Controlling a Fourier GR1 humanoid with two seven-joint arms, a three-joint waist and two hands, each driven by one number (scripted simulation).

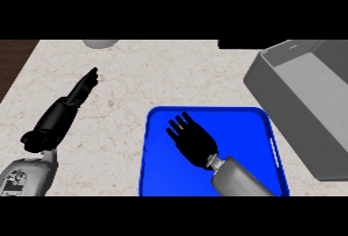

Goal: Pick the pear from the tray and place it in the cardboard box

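Right hand (194, 140) over blue tray (158, 175), fingers slightly curled, pear hidden, left hand (83, 87) fingers straight, pressed together, grey box (319, 152) at right

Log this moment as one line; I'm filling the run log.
right hand over blue tray, fingers down | pear: hidden | left hand resting open | box right
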